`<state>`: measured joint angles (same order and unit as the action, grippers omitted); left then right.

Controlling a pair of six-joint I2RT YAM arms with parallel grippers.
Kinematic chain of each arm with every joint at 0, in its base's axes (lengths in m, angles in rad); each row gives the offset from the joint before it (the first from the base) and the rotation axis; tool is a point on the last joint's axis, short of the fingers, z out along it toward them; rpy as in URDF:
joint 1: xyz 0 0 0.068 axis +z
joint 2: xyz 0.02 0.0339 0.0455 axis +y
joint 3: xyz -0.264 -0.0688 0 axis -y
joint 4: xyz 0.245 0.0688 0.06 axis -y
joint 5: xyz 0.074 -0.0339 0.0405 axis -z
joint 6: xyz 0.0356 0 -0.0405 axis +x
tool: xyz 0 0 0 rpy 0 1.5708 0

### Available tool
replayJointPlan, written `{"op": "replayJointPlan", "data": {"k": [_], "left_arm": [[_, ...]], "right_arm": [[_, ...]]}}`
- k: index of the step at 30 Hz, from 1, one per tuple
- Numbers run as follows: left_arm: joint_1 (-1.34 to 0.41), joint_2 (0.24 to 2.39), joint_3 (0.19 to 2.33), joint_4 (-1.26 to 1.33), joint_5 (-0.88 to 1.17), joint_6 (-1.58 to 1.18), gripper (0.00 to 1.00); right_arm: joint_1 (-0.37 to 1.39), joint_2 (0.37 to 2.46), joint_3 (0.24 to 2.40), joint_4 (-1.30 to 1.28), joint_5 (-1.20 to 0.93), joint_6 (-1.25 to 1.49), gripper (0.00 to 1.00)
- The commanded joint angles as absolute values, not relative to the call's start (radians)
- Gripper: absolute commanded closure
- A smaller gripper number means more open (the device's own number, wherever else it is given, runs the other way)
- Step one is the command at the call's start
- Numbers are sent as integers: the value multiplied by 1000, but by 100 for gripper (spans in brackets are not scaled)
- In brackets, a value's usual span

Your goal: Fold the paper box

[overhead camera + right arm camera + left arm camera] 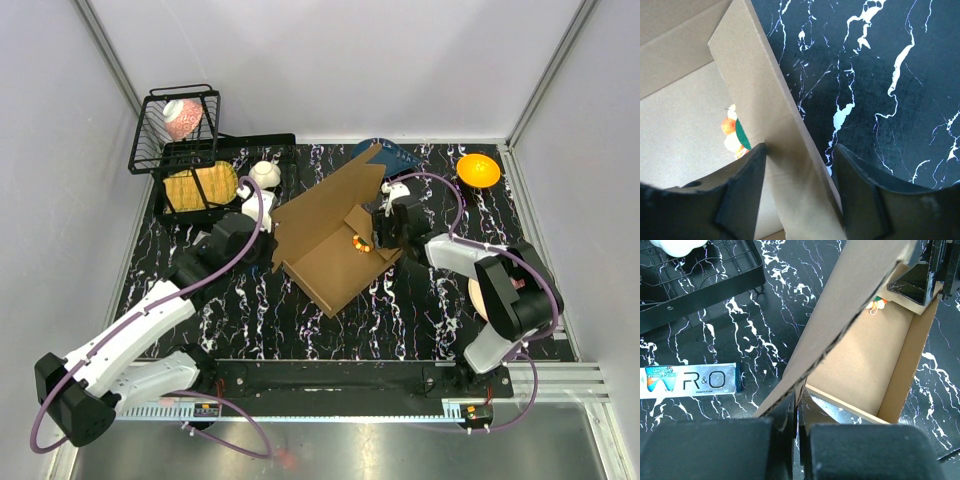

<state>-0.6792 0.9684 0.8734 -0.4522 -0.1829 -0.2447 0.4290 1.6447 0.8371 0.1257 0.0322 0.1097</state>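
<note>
A blue thing (398, 156) is half hidden behind the raised flap of the plain brown cardboard box (335, 268). The little orange, white and green thing (734, 134) inside the box is too small to name. The silver carton marked R&O (687, 381) is cut off at the left wrist view's left edge.

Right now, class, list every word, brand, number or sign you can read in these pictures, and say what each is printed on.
"R&O": on the silver rectangular carton lying on the black marbled table.
Teal heading at that carton's left end: "Remove", the rest too blurred to read.
Fine line under "R&O": too small to read.
Plain brown cardboard box: no print visible.
</note>
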Motion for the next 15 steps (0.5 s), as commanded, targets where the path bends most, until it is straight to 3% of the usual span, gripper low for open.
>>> {"op": "replayJointPlan", "data": {"k": [1,8,15], "left_arm": [[-676,974,848,-482,-163,-212,100],[-669,983,850,-468,-184,-207,100],[-664,959,789,-390,-199,-267,100]], "right_arm": [[425,1678,885,120,26,120,43],[425,1614,809,121,3,208,62],[466,1378,732,37,23,264,82]]}}
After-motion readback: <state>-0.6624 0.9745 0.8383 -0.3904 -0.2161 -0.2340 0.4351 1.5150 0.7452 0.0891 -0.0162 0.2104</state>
